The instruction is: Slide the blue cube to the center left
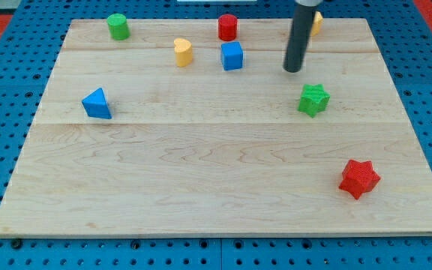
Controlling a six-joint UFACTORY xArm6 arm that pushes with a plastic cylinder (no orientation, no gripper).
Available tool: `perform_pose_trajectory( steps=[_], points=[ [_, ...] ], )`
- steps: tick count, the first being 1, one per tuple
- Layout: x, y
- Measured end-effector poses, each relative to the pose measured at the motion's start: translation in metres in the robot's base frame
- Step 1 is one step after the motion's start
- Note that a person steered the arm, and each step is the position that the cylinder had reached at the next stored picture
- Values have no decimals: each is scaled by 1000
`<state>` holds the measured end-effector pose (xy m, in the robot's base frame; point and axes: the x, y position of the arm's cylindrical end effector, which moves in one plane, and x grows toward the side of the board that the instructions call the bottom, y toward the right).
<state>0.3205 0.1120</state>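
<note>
The blue cube (pixel 232 55) sits near the view's top, a little right of the board's middle. My tip (pixel 294 70) is to the right of it, apart from it, with a gap of bare wood between. A red cylinder (pixel 227 27) stands just above the cube and a yellow heart-shaped block (pixel 183 52) lies just to its left. A blue triangular block (pixel 97 103) lies at the board's centre left.
A green cylinder (pixel 118 26) stands at the top left. A green star (pixel 313 99) lies below my tip. A red star (pixel 359 178) lies at the lower right. A yellow block (pixel 316 22) shows partly behind the rod. The wooden board (pixel 201 180) lies on a blue pegboard.
</note>
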Motion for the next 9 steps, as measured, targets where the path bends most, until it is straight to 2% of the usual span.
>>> perform_pose_trajectory(
  steps=[2, 4, 6, 7, 8, 9],
  points=[
    [-59, -29],
    [29, -123],
    [-27, -90],
    [-57, -47],
    [-81, -70],
    [-61, -116]
  ],
)
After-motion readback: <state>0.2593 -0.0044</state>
